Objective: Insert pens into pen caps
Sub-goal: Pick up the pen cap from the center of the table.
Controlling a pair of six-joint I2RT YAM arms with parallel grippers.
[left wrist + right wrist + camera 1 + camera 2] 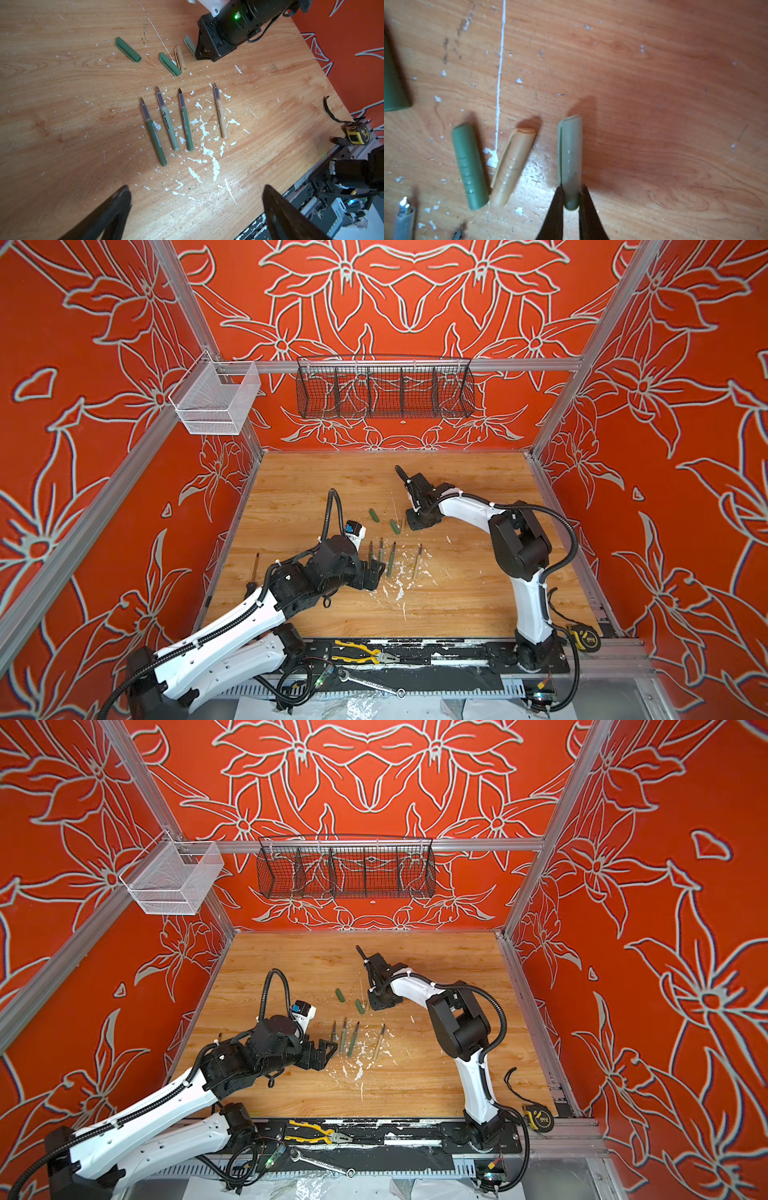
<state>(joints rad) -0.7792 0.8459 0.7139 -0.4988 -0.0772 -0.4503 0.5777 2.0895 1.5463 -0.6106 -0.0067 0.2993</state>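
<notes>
We see the right end effector (571, 197) closed tight on the pale green cap (570, 155). Its two dark fingers (554, 216) squeeze the cap near one end, one on each side. The rest of the cap sticks out past them. We cannot tell if the cap is lifted or lies on the desk (654, 83).

Just beside it lies the tan cap (510, 168). The tan cap touches a green cap (470, 166) at one end. The far green cap (127, 49) lies by itself, a bit apart from these.

The left end effector (196, 187) is wide open and holds nothing. It hangs over the desk near the back ends of the pens.

The four pens lie flat on the desk, side by side. Their sharp dark tips all point toward the caps, and all four tips are bare. Three pens sit close together: the dark green pen (154, 135), the pale green pen (168, 122) and the green pen (186, 122). The tan pen (220, 114) lies a little apart from them, on the right arm's side.

White flecks (215, 166) dot the desk around the pens. In both top views, yellow pliers (361, 651) and a tape measure (586, 639) sit at the front edge, well apart from the pens.
</notes>
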